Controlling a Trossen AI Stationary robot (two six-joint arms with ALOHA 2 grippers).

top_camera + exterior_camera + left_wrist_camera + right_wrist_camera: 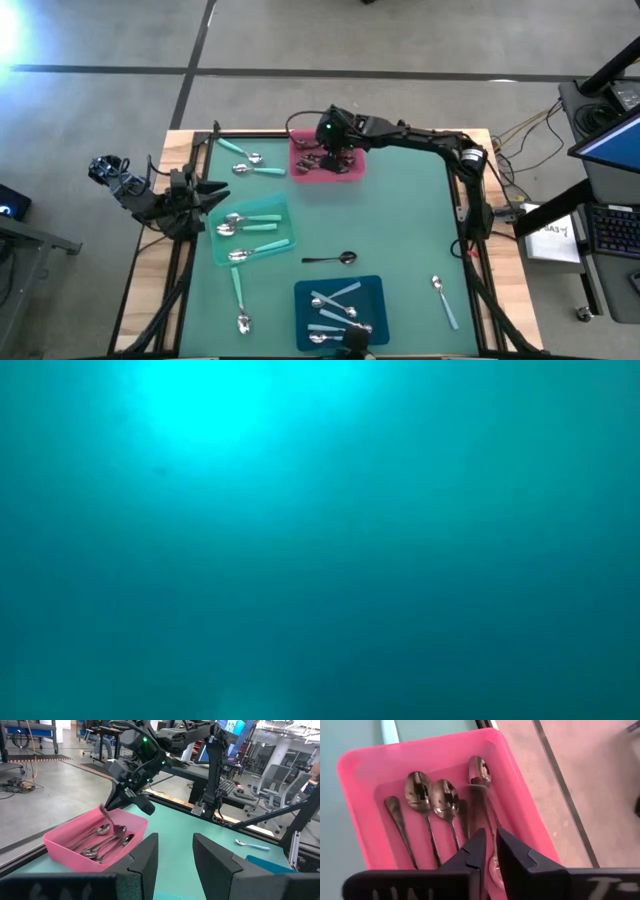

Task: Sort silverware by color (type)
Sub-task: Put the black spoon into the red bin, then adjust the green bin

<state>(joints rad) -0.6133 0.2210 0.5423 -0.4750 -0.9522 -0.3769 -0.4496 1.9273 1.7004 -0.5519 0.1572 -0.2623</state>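
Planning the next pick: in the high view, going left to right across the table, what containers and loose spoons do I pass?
Green tray → pink tray with the right gripper over it → loose dark spoon → blue tray → loose pale-blue-handled spoon.

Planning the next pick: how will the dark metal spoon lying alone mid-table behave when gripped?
The dark metal spoon probably stays stiff, being one slim metal piece. Its glossy surface may slip between fingers. Lying flat on the green mat, it likely slides rather than rolls.

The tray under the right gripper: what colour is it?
Pink tray, clearest in the right wrist view.
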